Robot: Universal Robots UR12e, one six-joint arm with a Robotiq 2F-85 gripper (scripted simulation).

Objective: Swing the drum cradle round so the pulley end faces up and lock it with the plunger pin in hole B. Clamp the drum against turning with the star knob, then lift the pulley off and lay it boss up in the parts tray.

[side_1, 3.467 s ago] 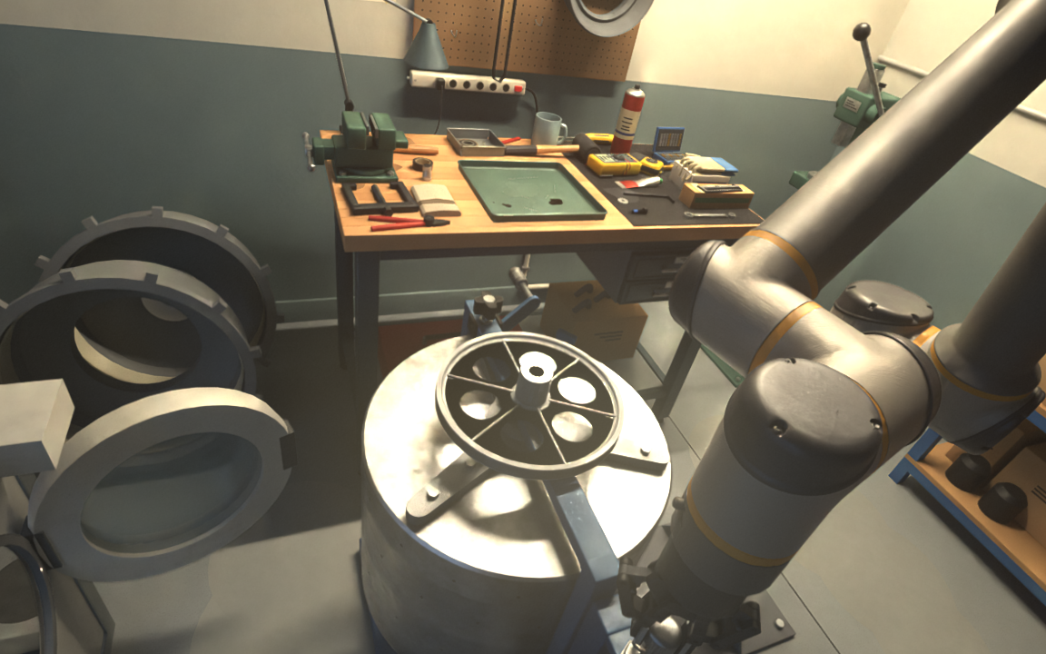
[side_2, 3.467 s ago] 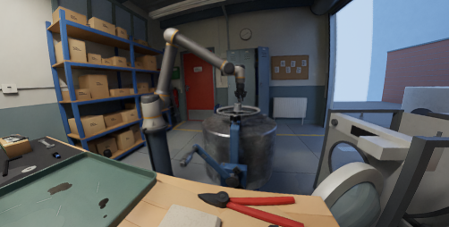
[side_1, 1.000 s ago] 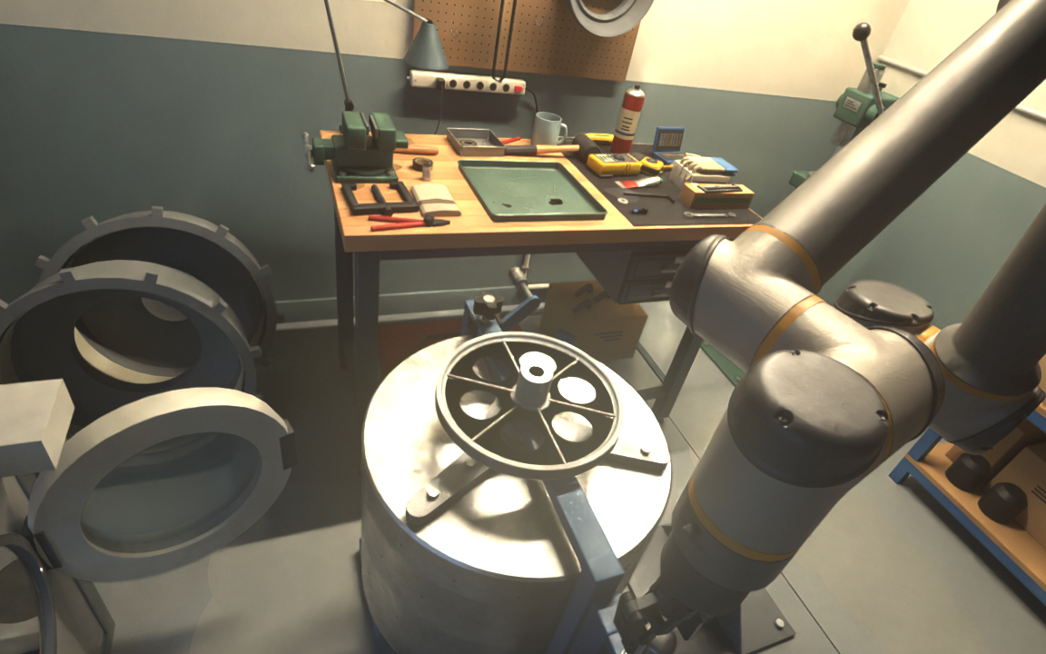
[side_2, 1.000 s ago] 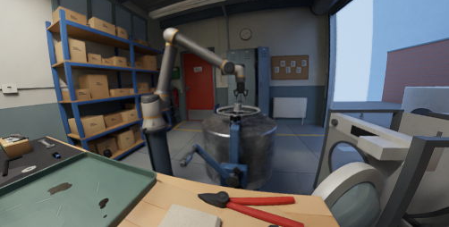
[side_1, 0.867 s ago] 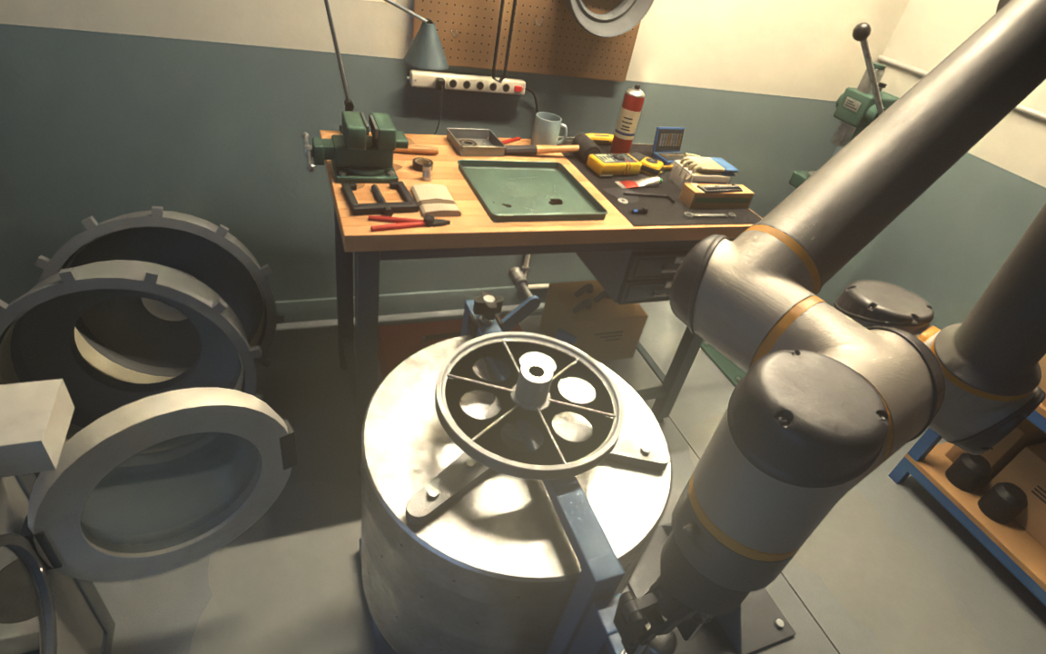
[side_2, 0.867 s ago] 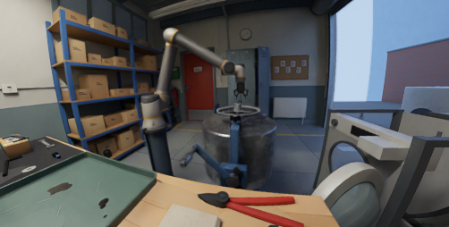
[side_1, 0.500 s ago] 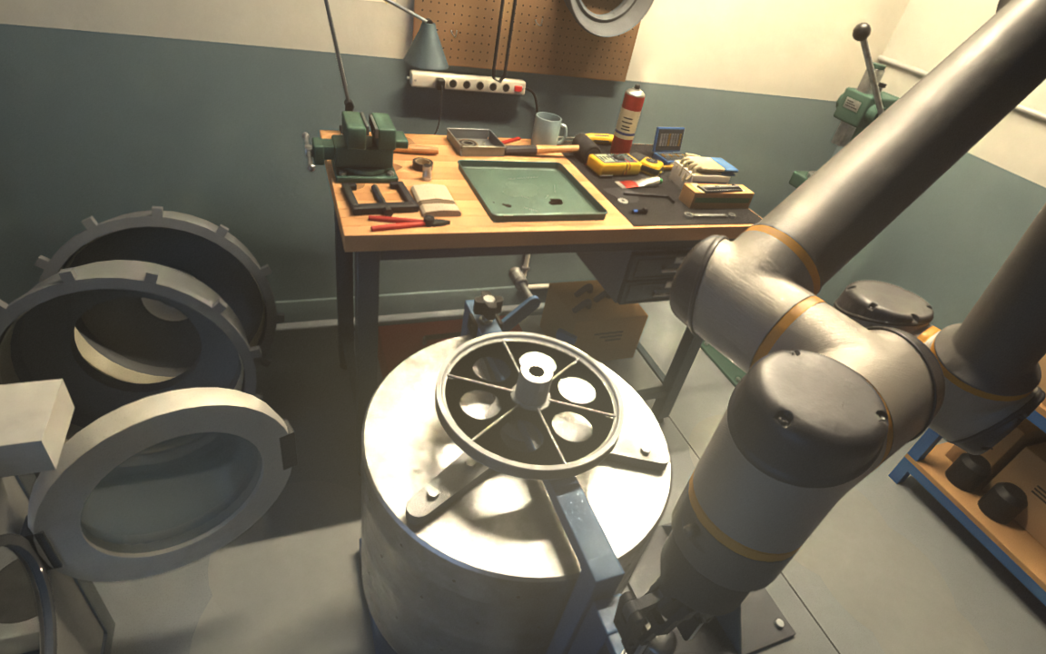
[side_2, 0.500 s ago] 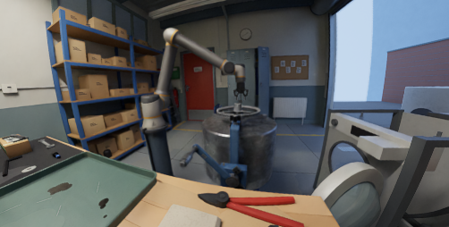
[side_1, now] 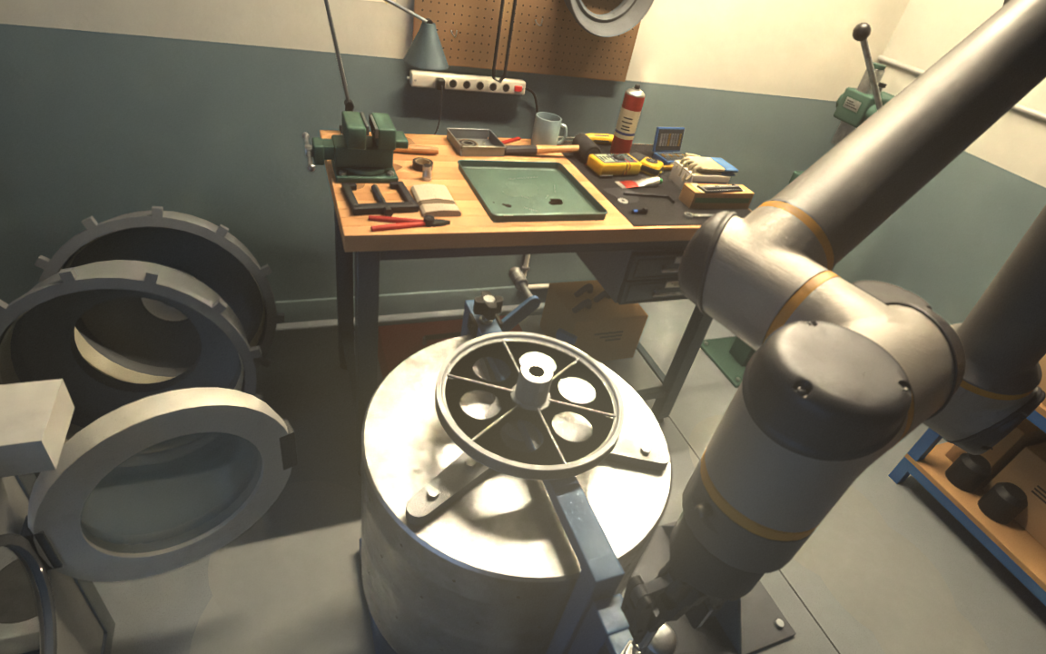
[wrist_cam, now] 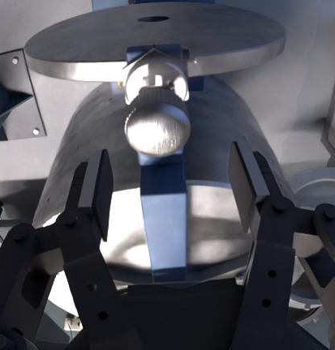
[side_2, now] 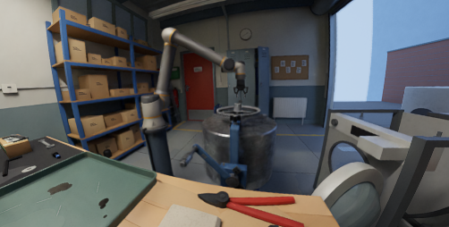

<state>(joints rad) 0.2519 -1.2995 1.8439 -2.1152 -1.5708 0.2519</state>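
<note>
The plunger pin's round steel knob [wrist_cam: 157, 127] is partly hidden at the picture's lower edge in the side camera [side_1: 660, 638]. It sits on the blue cradle arm [wrist_cam: 162, 210] on the near side of the drum [side_1: 511, 504]. The drum stands upright with the spoked pulley [side_1: 529, 403] on top, boss up. The star knob [side_1: 488, 307] is on the far side of the cradle. The green parts tray [side_1: 530, 189] lies on the workbench. My gripper [wrist_cam: 166, 190] is low beside the drum, pointed at the plunger knob, just short of it. It is open and holds nothing.
A small grey tray [side_1: 474, 141], a vise [side_1: 364, 145] and hand tools crowd the workbench around the green tray. Washer housings [side_1: 145, 390] stand left of the drum. Blue shelving with boxes [side_1: 1031, 488] is to the right. My own arm [side_1: 828, 358] crosses beside the drum.
</note>
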